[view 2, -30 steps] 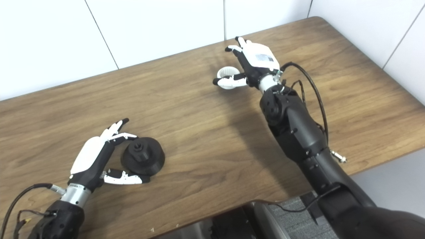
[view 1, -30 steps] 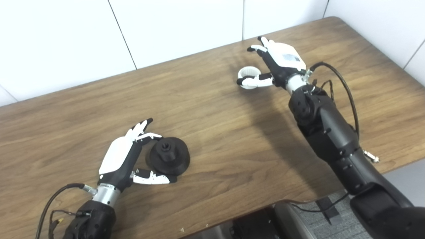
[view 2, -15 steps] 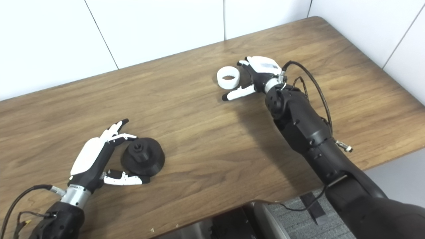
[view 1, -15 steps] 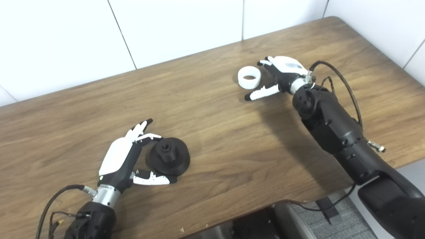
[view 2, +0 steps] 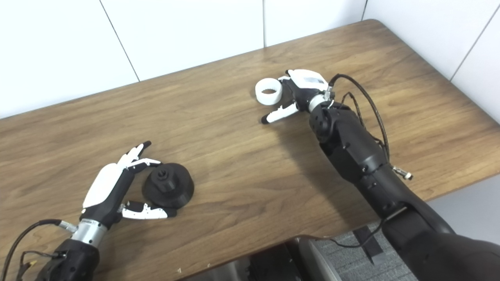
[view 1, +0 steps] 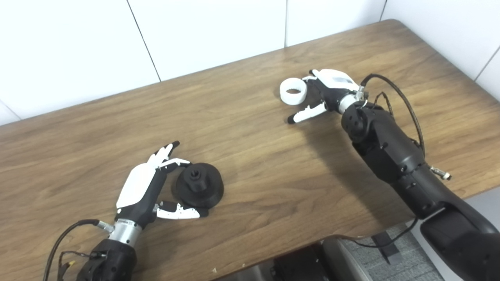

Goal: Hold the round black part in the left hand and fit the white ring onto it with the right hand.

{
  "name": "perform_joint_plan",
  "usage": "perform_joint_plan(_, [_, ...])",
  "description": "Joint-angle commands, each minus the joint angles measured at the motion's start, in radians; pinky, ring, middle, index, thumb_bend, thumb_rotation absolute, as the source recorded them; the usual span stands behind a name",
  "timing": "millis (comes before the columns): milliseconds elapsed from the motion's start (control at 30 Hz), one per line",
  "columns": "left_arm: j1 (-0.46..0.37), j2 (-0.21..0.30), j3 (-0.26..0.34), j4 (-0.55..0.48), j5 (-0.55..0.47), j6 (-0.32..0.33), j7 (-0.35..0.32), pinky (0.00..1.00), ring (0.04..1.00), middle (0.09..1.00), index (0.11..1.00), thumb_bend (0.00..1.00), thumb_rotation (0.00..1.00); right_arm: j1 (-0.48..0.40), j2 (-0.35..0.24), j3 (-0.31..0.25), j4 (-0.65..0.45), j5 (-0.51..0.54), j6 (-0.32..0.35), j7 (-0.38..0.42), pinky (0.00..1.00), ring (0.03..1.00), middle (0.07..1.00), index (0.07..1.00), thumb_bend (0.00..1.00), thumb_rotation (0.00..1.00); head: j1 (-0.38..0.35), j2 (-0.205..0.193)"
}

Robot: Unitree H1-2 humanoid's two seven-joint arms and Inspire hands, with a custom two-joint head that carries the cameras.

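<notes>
White wall panels stand behind a brown wooden table (view 1: 250, 128) that fills most of both views. On the table, toward 7 o'clock, lies the round black part (view 1: 198, 189), flat side down, with a small hub pointing up. The left hand (view 1: 146, 187) lies beside it, at the 9 o'clock side of the part. Its fingers (view 1: 166, 150) are spread and reach past the upper edge of the part, and its thumb (view 1: 179, 212) lies along the lower edge. The hand is open around the part and does not lift it; I cannot tell if the thumb touches it.

Toward 1 o'clock on the table stands the white ring (view 1: 293, 90), with its hole facing up. The right hand (view 1: 326, 91) is just beside the ring, at its 3 o'clock side. This hand is also open and holds nothing. Its thumb (view 1: 306, 113) points out below the ring, apart from it, while the other fingers are close to the ring's side. The ring and the black part are well apart.
</notes>
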Motion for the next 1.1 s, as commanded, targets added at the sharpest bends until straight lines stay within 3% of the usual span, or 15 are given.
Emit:
perform_joint_plan(0, [-0.017,0.000,0.003,-0.018,0.005,-0.014,0.012,1.00,1.000,1.000,0.612,0.94,0.35,-0.030,-0.003,0.000,-0.010,0.002,-0.009,-0.039,0.97,1.000,1.000,0.861,0.95,0.58,0.001,0.001])
perform_joint_plan(167, [-0.015,-0.004,0.004,-0.024,0.007,-0.009,0.009,1.00,1.000,1.000,0.610,0.94,0.34,-0.033,0.005,0.003,0.004,0.017,-0.011,-0.065,0.97,1.000,1.000,0.854,0.91,0.58,0.010,0.004])
perform_joint_plan(400, [-0.012,-0.008,0.005,-0.028,0.011,-0.005,0.010,1.00,1.000,1.000,0.609,0.94,0.34,-0.037,0.041,-0.014,0.029,0.036,-0.031,-0.182,0.92,0.964,0.957,0.770,0.81,0.47,0.012,0.008])
perform_joint_plan(833, [-0.012,-0.015,0.005,-0.036,0.018,0.014,0.003,1.00,1.000,1.000,0.611,0.95,0.34,-0.053,0.065,0.008,0.091,0.039,-0.065,-0.293,0.89,0.927,0.910,0.714,0.79,0.44,0.023,0.014])
perform_joint_plan(1067, [-0.009,-0.018,0.007,-0.043,0.013,0.018,-0.001,1.00,1.000,1.000,0.611,0.95,0.35,-0.054,0.077,0.002,0.105,0.052,-0.088,-0.365,0.88,0.889,0.871,0.661,0.73,0.37,0.024,0.018])
